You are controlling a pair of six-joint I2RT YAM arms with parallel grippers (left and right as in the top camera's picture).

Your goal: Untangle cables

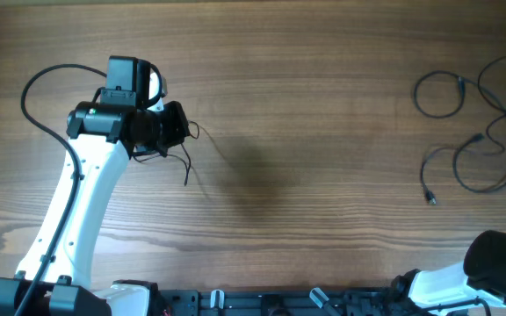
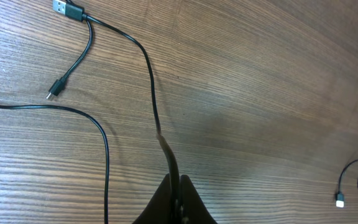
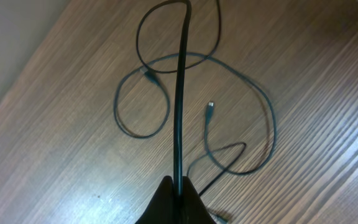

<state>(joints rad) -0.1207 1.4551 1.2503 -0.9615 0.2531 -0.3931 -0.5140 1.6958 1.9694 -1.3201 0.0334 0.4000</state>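
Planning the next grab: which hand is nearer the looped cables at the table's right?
Right. The right hand grips one strand of the looped cables; the left hand is far off at the table's left.

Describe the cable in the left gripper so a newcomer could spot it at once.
On the left half of the wooden table, the left gripper is shut on a thin black cable. Follow it from there to a flat silver plug, where a short branch ending in a tiny plug splits off. The neighbouring cord curves past outside the grip.
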